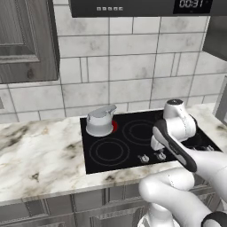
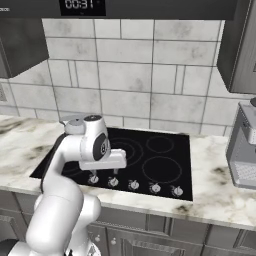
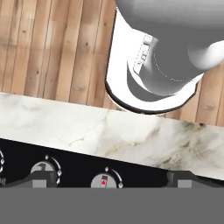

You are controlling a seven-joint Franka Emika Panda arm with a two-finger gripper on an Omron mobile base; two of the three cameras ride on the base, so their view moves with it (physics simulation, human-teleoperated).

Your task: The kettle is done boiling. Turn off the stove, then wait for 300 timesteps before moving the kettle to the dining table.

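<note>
The marble worktop carries the stove, a flat black glass cooktop with thin grey burner rings and a row of small silver knobs along its front edge. The rear-left burner glows red beside the kettle, so I judge the stove to be on and the first step not yet done.

The kettle stands upright on that rear-left burner, well apart from my hand. It is a small squat metal vessel with a flat lid and a slanted grey handle. I judge it rigid, smooth-sided, fairly heavy if full, and hot; the handle is the place to take hold, not the rounded body.

My pincer hangs low over the front edge of the stove, fingers spread apart and holding nothing. In the hand view one knob with a red mark lies between the tips, and a second knob sits just beside it.
</note>
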